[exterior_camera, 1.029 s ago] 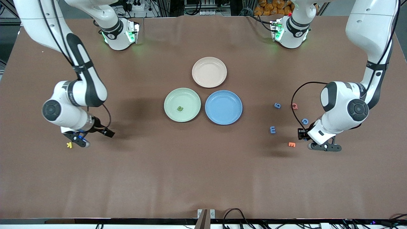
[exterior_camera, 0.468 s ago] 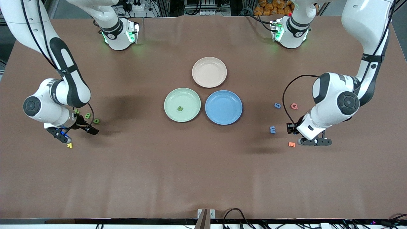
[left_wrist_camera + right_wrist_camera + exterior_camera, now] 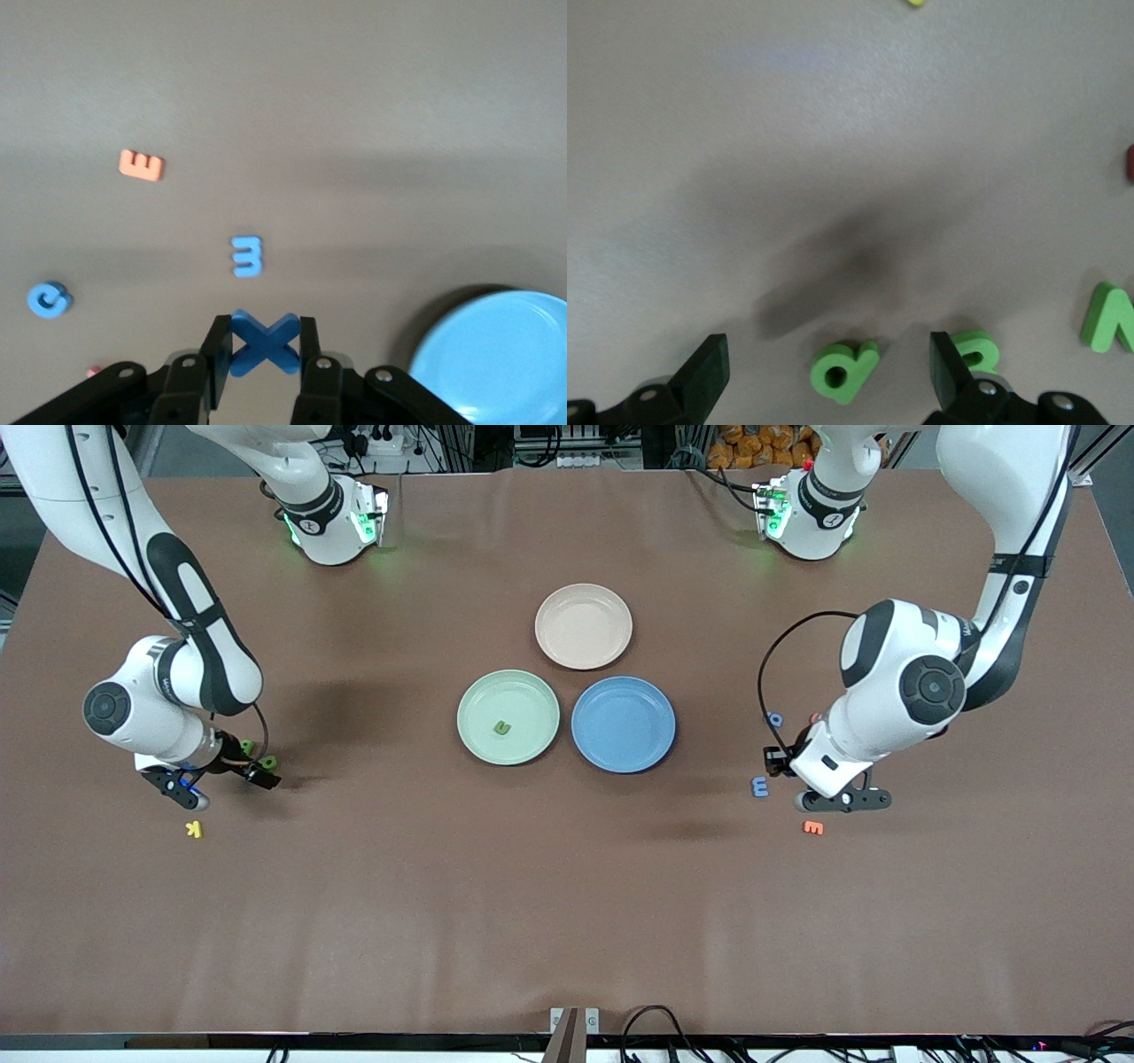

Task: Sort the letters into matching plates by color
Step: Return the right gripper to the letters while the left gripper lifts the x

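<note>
Progress is approx. one of eight, judging by how things lie. The pale mint green round plate (image 3: pixel 478 691) holds a single small green foam letter (image 3: pixel 503 728) near its centre. The medium blue round plate (image 3: pixel 623 691), touching it at 3 o'clock, has nothing in it. The beige-pink plate (image 3: pixel 583 602) at 12 o'clock of the pair isn't part of the job & is bare.

Blue side, at 3 o'clock of the plates twd the left arm's end:
- The left gripper (image 3: pixel 842 801) is clamped on a blue foam X (image 3: pixel 264 341), carried above the table, w/ the blue plate's rim showing in its wrist view. This piece looks like the next drop.
- A blue m-shaped letter (image 3: pixel 760 786) lies on the table just beside the gripper.
- A blue 6 (image 3: pixel 775 717) lies at 12 o'clock of that letter.
- A blue C (image 3: pixel 49 298) shows in the wrist view only.
- So three blues are left to lift.
- The orange E (image 3: pixel 812 828) & a red letter (image 3: pixel 813 717), mostly hidden by the arm, should stay put.

Green side, at 9 o'clock of the plates twd the right arm's end:
- The right gripper (image 3: pixel 221 784) hangs w/ jaws spread wide & nothing in them.
- It is over a cluster of three green letters: one (image 3: pixel 842 372) between the fingers, one (image 3: pixel 976 351) by a fingertip, one (image 3: pixel 1109 319) a bit apart.
- All three are yet to be moved.
- The yellow K (image 3: pixel 194 829), at 6 o'clock of the gripper, is a distractor.
</note>
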`<state>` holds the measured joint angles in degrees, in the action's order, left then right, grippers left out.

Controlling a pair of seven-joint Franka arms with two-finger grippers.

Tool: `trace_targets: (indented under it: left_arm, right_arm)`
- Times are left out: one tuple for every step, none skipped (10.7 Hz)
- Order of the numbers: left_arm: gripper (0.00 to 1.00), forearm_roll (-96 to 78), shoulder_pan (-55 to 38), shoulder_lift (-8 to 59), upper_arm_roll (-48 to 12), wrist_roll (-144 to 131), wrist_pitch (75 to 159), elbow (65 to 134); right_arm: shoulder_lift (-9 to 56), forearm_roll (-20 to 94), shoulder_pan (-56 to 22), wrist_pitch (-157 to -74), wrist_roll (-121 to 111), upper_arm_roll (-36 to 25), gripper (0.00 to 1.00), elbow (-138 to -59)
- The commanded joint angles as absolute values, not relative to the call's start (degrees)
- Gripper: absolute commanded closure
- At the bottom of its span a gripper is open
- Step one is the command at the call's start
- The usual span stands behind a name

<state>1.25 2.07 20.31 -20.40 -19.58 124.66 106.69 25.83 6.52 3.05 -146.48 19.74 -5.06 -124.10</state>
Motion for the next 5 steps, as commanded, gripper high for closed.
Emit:
trace_targets:
  left_arm:
    - [1.00,2.55,1.93,17.85,-23.37,-25.30,120.60,106.88]
    - [1.00,2.55,1.85,17.67,-24.51,-27.14,120.15,106.96]
    - [1.00,2.55,1.85,17.67,-25.57,-28.81,119.97,106.96]
    - [1.00,2.55,1.32,17.67,-25.75,-29.96,119.97,107.22]
    - [1.00,2.55,-0.25,17.75,-25.66,-31.88,119.97,107.23]
  right_arm:
    - [24.08,5.62,4.22,-147.74,19.16,-4.04,0.00,-126.91]
    - [24.08,5.71,4.13,-147.74,19.16,-4.04,0.00,-127.00]
    - [24.08,5.80,3.96,-147.74,19.16,-4.04,0.00,-127.09]
    - [24.00,5.80,3.96,-147.74,19.16,-3.96,0.00,-127.26]
    - [23.91,5.80,3.87,-147.74,19.25,-3.96,0.00,-127.53]
